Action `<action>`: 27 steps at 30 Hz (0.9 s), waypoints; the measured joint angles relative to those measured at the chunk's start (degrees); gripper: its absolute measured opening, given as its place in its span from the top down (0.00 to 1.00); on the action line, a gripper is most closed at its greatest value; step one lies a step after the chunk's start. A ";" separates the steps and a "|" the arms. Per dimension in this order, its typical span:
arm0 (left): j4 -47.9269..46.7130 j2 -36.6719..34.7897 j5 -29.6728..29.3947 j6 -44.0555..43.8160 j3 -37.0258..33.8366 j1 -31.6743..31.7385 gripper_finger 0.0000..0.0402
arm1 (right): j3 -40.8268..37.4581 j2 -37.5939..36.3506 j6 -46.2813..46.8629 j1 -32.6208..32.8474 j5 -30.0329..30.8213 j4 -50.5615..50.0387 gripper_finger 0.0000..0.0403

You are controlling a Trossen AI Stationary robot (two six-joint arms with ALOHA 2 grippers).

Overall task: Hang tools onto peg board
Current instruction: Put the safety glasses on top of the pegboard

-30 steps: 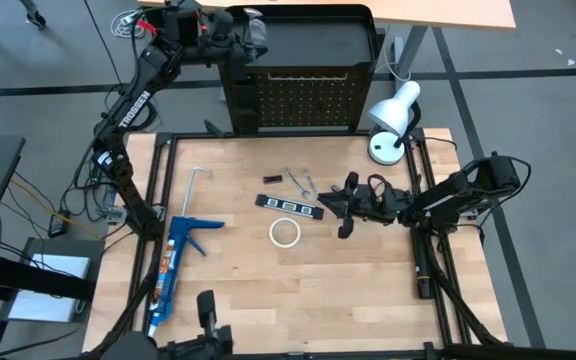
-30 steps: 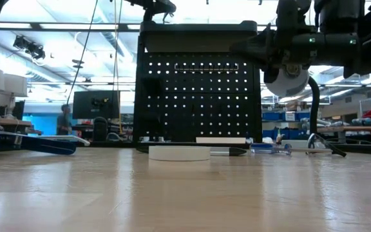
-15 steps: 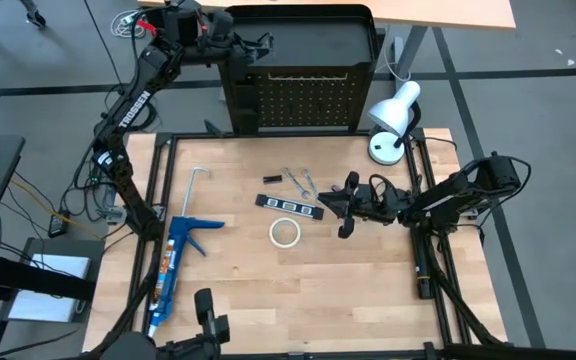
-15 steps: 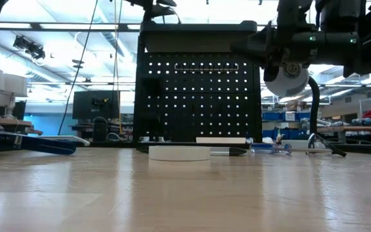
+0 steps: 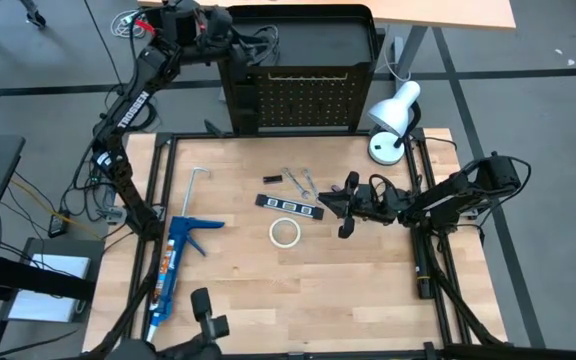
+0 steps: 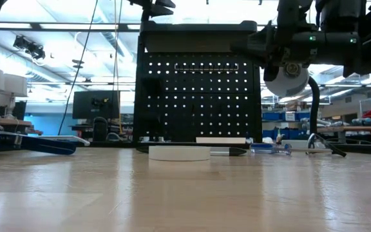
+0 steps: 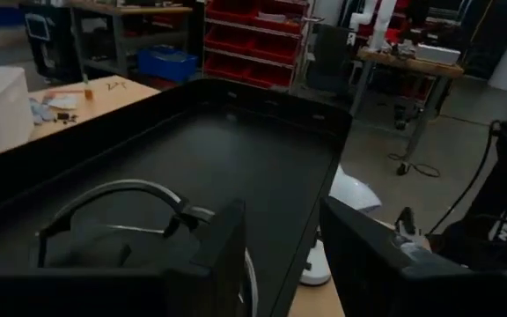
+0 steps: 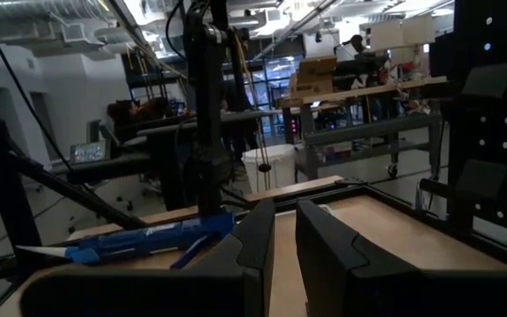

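The left gripper (image 5: 240,40) hovers over the peg board's (image 5: 303,100) top tray, fingers parted, with a pair of safety glasses lying just beneath them, apparently let go. Advice: lift straight up so neither finger snags the glasses. The right gripper (image 5: 346,210) waits narrowly closed and empty, white tape ring (image 5: 285,232) nearby. The glasses sit in the tray, not on a peg.

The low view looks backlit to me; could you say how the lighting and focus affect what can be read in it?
Low view: bright ceiling lights behind leave the peg board a silhouette with glowing holes; near table blurred; tape ring sharp. High view: evenly lit.
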 joint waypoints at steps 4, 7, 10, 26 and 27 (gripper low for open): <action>-4.46 -1.10 -4.84 10.79 0.00 -3.45 0.62 | 0.00 -0.13 -0.13 -0.02 -0.12 -1.41 0.86; -9.01 -2.67 -13.30 23.71 0.00 -8.75 0.62 | 0.00 -1.49 -0.23 -0.02 1.64 -5.54 0.86; -12.41 -4.11 -18.87 33.60 0.00 -14.53 0.62 | 0.00 -3.98 -1.58 -0.02 4.28 -11.14 0.86; -13.88 -13.07 -30.00 39.72 -12.16 -38.27 0.62 | 6.43 -24.51 6.39 8.36 18.53 -67.76 0.86; -13.74 -13.35 -31.04 38.93 -13.70 -39.54 0.62 | 8.59 -25.30 9.26 8.83 19.28 -75.13 0.86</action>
